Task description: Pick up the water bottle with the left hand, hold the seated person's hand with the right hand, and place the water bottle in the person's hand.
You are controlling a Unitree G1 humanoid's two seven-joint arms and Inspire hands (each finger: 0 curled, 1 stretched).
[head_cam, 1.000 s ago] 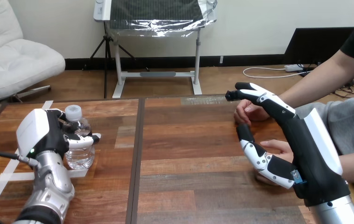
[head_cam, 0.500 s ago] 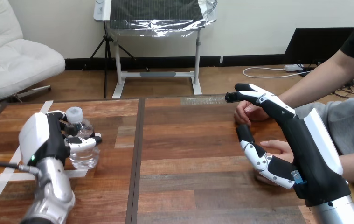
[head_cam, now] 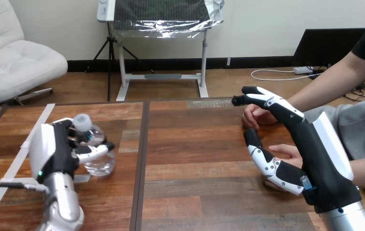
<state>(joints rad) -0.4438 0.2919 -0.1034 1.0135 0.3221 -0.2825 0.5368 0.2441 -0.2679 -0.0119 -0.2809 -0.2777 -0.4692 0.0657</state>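
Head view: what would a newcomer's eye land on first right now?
The left hand at the view's left, curled round a clear, white-capped water bottle. At the right, the right hand stands open close to the camera, with the person's nearer hand lying on the wooden table just behind it.

The left hand [head_cam: 55, 151] curls round the water bottle [head_cam: 98, 163] near the table's [head_cam: 195, 192] left edge; the right hand [head_cam: 310, 144] stands edge-on, fingers [head_cam: 267, 100] and thumb bent in an open C.
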